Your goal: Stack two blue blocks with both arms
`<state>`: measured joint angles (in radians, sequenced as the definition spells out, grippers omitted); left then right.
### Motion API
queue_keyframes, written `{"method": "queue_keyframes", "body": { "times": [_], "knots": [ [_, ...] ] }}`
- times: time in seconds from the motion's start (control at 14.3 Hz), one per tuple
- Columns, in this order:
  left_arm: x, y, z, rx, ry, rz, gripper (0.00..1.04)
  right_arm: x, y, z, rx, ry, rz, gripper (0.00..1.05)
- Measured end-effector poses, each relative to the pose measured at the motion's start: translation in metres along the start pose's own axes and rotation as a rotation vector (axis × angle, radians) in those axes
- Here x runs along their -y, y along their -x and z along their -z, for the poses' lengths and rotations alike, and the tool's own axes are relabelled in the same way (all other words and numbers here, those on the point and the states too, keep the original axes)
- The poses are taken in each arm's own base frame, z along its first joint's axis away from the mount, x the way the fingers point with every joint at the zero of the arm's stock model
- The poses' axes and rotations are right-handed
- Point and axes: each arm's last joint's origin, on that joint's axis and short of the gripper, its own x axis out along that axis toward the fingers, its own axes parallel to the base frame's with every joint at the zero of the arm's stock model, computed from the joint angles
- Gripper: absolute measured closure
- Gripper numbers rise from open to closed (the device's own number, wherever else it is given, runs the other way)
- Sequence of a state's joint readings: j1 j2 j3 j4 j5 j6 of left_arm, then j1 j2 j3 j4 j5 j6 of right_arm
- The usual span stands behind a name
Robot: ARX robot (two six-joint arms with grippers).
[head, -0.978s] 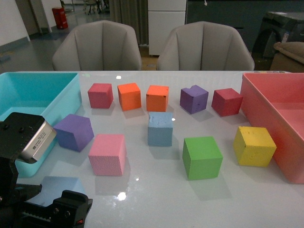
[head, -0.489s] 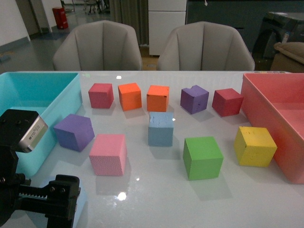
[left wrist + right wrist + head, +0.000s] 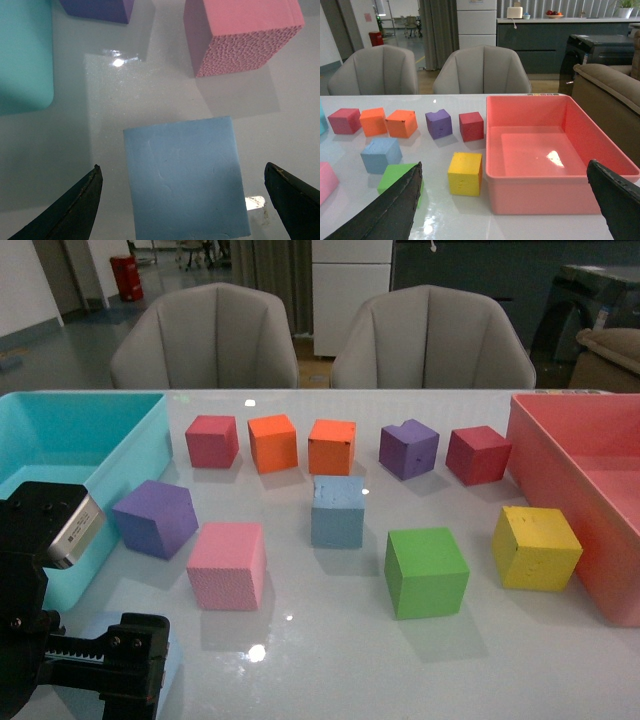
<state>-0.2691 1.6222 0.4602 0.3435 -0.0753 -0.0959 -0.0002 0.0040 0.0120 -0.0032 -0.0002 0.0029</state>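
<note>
One pale blue block (image 3: 337,512) sits mid-table, also seen in the right wrist view (image 3: 381,154). The second blue block (image 3: 185,177) lies on the table near the front left edge, straight under my left gripper (image 3: 182,169). That gripper is open, its black fingers (image 3: 80,205) standing apart on either side of the block without touching it. In the front view my left arm (image 3: 40,620) hides most of this block. My right gripper (image 3: 502,167) is open and holds nothing, raised off to the right, facing the pink bin (image 3: 540,200).
A teal bin (image 3: 60,440) stands at the left and the pink bin (image 3: 590,490) at the right. A pink cube (image 3: 228,565) and purple cube (image 3: 155,517) lie close to the left gripper. Green (image 3: 426,571), yellow (image 3: 536,547), red, orange and another purple cube are scattered about.
My left arm has shifted left and come over the near blue block, which was already partly hidden in the front view a second ago. The other blocks have not moved.
</note>
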Motion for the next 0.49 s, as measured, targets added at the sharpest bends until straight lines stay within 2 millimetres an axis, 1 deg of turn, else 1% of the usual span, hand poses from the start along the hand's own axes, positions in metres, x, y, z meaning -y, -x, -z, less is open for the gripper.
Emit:
{"method": "queue_keyframes", "body": {
  "times": [0.21,0.35,0.42,0.49],
  "knots": [
    [0.000,-0.007,0.005,-0.018,0.003,-0.004,0.07,0.000,0.000,0.000,0.000,0.000,0.000,0.06],
    [-0.001,-0.018,0.012,-0.048,0.013,-0.007,0.07,0.000,0.000,0.000,0.000,0.000,0.000,0.06],
    [-0.001,-0.018,0.011,-0.033,0.014,-0.006,0.07,0.000,0.000,0.000,0.000,0.000,0.000,0.06],
    [-0.001,-0.018,0.011,-0.033,0.014,-0.010,0.13,0.000,0.000,0.000,0.000,0.000,0.000,0.06]
  ]
}}
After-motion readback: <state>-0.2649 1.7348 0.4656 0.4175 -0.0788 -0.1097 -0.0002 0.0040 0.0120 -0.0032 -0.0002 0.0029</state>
